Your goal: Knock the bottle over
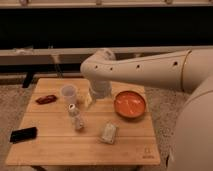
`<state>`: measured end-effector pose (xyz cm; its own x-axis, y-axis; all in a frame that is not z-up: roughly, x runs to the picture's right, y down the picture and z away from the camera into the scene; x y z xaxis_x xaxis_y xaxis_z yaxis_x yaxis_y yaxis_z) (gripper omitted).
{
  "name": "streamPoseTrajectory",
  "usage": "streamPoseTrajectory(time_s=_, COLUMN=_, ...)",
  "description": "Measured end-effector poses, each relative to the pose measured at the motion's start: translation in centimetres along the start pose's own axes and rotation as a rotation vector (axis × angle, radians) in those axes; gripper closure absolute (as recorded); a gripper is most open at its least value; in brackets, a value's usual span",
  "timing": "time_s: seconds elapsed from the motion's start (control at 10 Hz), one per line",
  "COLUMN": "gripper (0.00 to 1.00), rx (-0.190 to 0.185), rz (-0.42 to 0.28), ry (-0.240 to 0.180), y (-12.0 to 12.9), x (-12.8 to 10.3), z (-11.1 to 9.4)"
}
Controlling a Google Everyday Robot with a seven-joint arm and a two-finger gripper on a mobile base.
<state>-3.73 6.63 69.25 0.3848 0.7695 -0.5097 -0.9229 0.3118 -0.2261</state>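
Note:
The bottle (76, 119) stands upright on the wooden table (55, 147), left of the middle. It is small, slim and clear, with a white cap. A wider translucent white cup (69, 93) stands just behind it. My big white arm reaches in from the right. My gripper (90, 103) hangs below the wrist, just right of the cup and up and to the right of the bottle. It is apart from the bottle.
An orange bowl (130, 103) sits at the right of the table. A flat pale packet (108, 132) lies in front of the middle. A red object (46, 99) lies at the left, and a black device (23, 134) lies near the front left edge.

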Motion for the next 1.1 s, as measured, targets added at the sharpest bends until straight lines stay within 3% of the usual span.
streamPoseTrajectory(time_s=0.1, gripper=0.20, rx=-0.003, rz=-0.009, ry=-0.003, y=1.1, x=0.2, z=0.0)
streamPoseTrajectory(time_s=0.5, gripper=0.20, rx=0.006, rz=-0.029, ry=-0.014, y=1.6, x=-0.8, z=0.3)
streamPoseTrajectory(time_s=0.7, gripper=0.20, rx=0.010, rz=-0.043, ry=-0.015, y=3.4, x=-1.3, z=0.6)
streamPoseTrajectory(time_s=1.0, gripper=0.20, rx=0.017, rz=-0.043, ry=-0.026, y=3.0, x=-1.4, z=0.9)
streamPoseTrajectory(time_s=1.1, gripper=0.20, rx=0.013, rz=-0.046, ry=-0.028, y=4.0, x=-1.9, z=1.1)
